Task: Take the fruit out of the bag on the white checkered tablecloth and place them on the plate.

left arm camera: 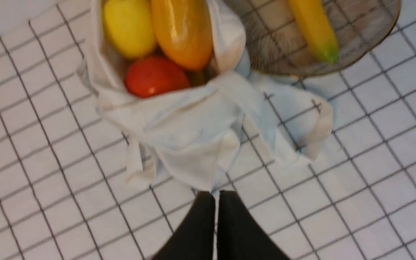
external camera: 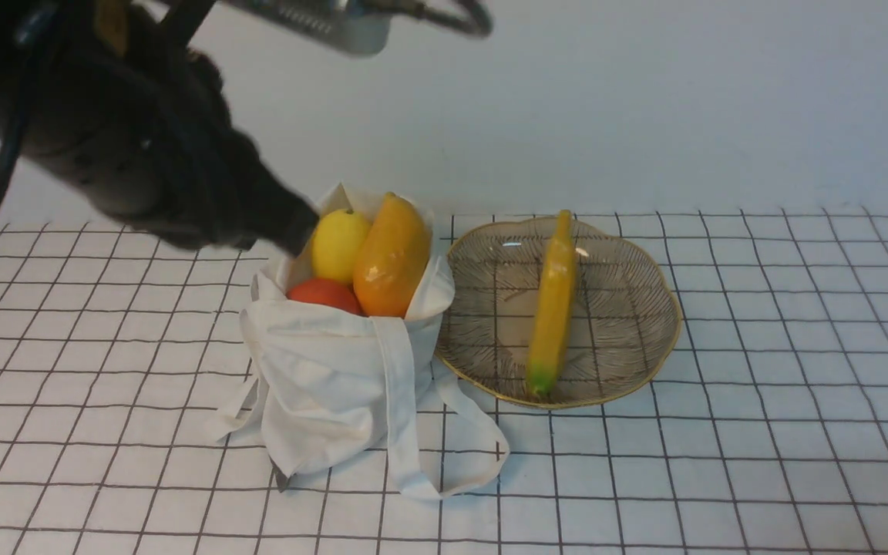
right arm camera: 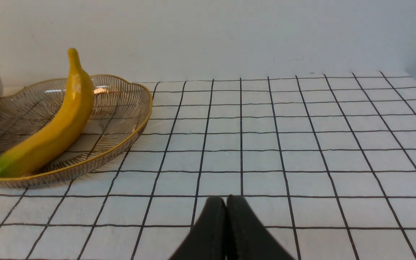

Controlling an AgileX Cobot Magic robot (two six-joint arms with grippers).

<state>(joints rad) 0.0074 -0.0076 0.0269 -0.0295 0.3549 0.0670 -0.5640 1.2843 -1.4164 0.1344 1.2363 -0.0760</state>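
Observation:
The off-white bag (external camera: 328, 378) stands open on the white checkered tablecloth (external camera: 760, 385). In its mouth sit the lemon (external camera: 338, 245), the mango (external camera: 391, 258) and the tangerine (external camera: 324, 295). The banana (external camera: 554, 308) lies in the plate (external camera: 629, 324), just right of the bag. My left gripper (external camera: 294, 223) is shut and empty, raised above the bag's left side. Its wrist view shows the shut gripper (left arm camera: 216, 196) over the bag (left arm camera: 193, 133), lemon (left arm camera: 128, 27), mango (left arm camera: 182, 32) and tangerine (left arm camera: 155, 76). My right gripper (right arm camera: 226, 200) is shut and empty, low over the cloth, right of the plate (right arm camera: 121, 104) and banana (right arm camera: 56, 126).
The bag's strap handles (external camera: 452, 432) lie loose on the cloth in front of the plate. A plain white wall (external camera: 644, 116) stands behind the table. A metal arm part (external camera: 351, 23) hangs at the top of the front view. My right arm is out of the front view.

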